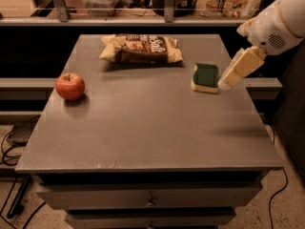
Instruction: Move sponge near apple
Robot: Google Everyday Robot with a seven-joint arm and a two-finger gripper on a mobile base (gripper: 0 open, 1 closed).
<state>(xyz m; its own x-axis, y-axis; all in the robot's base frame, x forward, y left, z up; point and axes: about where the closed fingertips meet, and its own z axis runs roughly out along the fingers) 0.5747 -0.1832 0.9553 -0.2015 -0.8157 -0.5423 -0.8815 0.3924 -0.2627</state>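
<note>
From my station I have the gripper (228,80) at the right side of the table (152,132), toward the far edge, slanting down and to the left from the white arm housing (281,25) that enters at the upper right corner of the view. Its pale tip appears just beside the right edge of the sponge (206,78), but it is clear of the foam and hangs well above the tabletop. The gripper is spread open, its two cream-coloured fingers wide apart. It carries nothing that I can see. The sponge lies flat on the table, green scouring side up and yellow foam underneath, on the right half and toward the far edge, directly left of the gripper tip. The apple (70,86) stands upright with its stem up near the left edge, well apart from the sponge, with most of the table's width between them. A snack bag (142,49) lies flat at the far middle of the table, between the two but farther back, and touches neither. Below the tabletop I see a drawer front (150,202), and cables (9,147) trail on the floor at the left.
</note>
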